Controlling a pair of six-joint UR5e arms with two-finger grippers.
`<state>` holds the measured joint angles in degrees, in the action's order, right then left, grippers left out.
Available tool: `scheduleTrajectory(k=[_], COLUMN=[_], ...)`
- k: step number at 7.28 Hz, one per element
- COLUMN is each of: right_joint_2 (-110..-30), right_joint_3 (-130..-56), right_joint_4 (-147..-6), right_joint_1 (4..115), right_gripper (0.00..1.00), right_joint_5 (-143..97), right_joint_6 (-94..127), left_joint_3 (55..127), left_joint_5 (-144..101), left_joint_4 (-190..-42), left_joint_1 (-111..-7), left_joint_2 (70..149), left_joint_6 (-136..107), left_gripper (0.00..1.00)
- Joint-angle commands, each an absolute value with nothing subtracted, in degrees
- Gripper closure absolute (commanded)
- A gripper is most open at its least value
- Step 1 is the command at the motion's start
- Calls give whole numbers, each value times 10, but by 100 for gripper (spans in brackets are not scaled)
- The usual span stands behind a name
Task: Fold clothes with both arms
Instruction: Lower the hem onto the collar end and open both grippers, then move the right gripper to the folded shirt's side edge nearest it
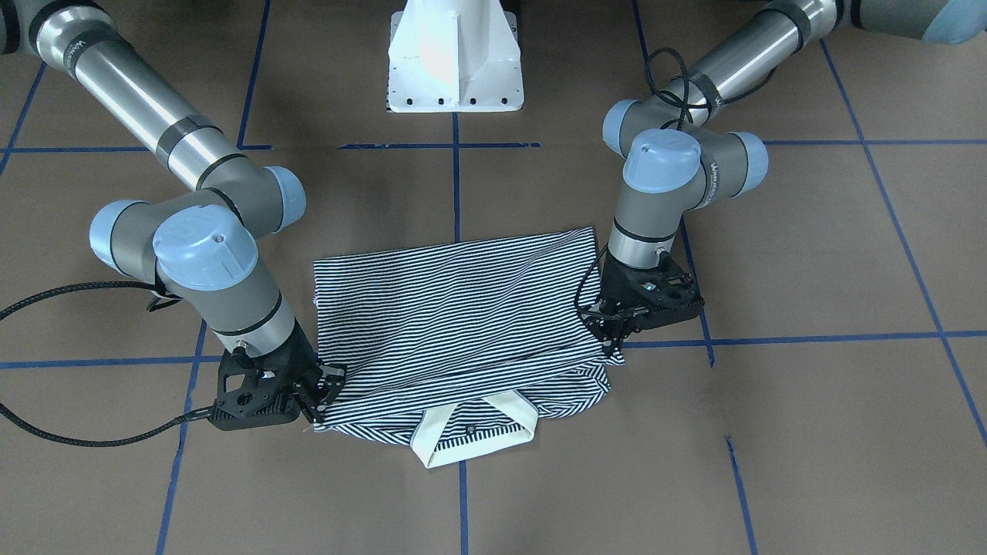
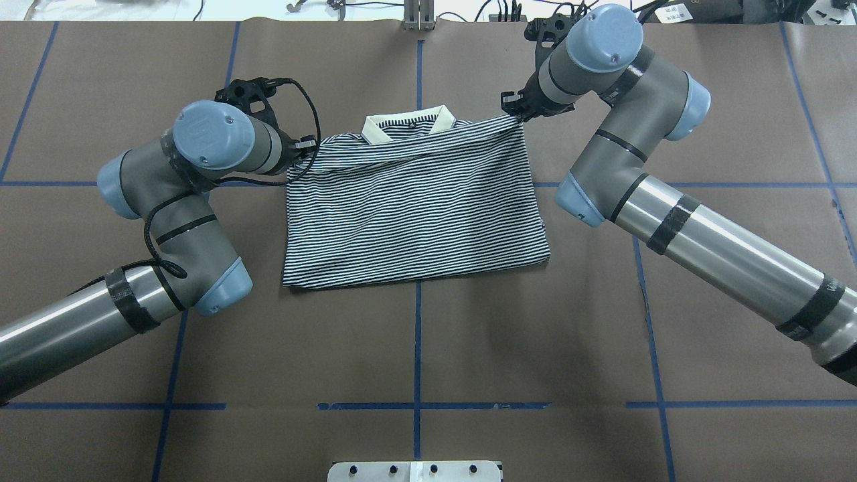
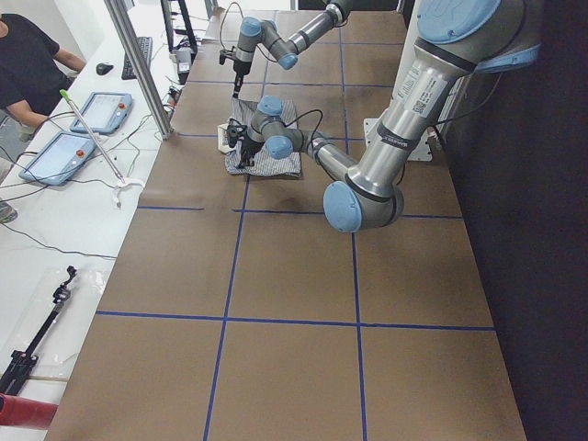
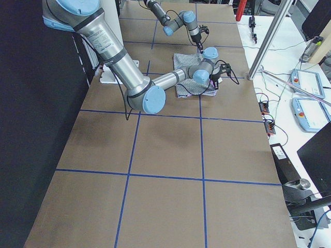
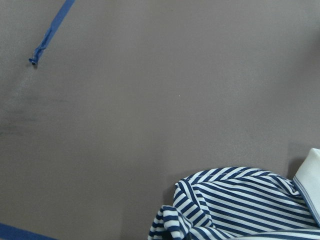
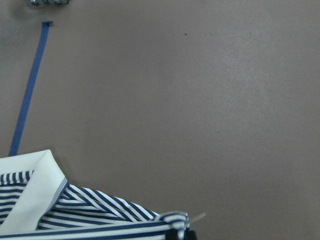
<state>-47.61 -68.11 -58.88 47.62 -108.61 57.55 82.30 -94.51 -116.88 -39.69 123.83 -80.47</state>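
Your left gripper (image 1: 619, 330) and right gripper (image 1: 324, 391) each pinch a corner of the polo shirt (image 1: 455, 308), lying mid-table, holding its top layer taut by the far collar (image 1: 424, 439), presumably so the fold lands square.

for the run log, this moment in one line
navy-white striped polo shirt: folded | left gripper: shut on corner | right gripper: shut on corner

The brown bench (image 2: 301, 348), gridded with blue tape (image 2: 418, 348), carries a folded striped shirt (image 2: 415, 214) lying flat in front of the white base (image 2: 375, 472).
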Motion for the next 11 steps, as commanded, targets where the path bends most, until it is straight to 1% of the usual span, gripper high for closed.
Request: scheduleTrajectory(k=[1, 3, 4, 5, 6, 7, 8, 9, 11], right_joint_2=[-491, -498, -524, -570, -598, -612, -624, -635, -658], right_joint_3=[-682, -693, -721, -777, -838, -885, -912, -922, -935], right_joint_4=[-563, -566, -570, -583, -628, -675, -698, -706, -708], right_joint_1=[476, 477, 478, 476, 458, 432, 402, 376, 360], right_gripper=[0, 0, 0, 0, 0, 0, 0, 0, 0], right_joint_5=[-1092, -1124, -1158, -1159, -1157, -1140, -1123, -1095, -1083], right_joint_6=[577, 580, 589, 618, 668, 745, 759, 759, 765], left_joint_3=[824, 824, 828, 835, 846, 869, 884, 904, 909], left_joint_5=[-947, -953, -960, -978, -980, -980, -980, -980, -980], left_joint_4=[-1168, -1164, -1162, -1161, -1158, -1155, -1136, -1114, -1111], left_joint_1=[-412, -433, -437, -442, -443, -443, -443, -442, -442], left_joint_2=[1242, 1242, 1241, 1241, 1238, 1233, 1233, 1233, 1233], left_joint_6=[-804, -803, -802, -804, -804, -804, -806, -807, -810], left_gripper=[0, 0, 0, 0, 0, 0, 0, 0, 0])
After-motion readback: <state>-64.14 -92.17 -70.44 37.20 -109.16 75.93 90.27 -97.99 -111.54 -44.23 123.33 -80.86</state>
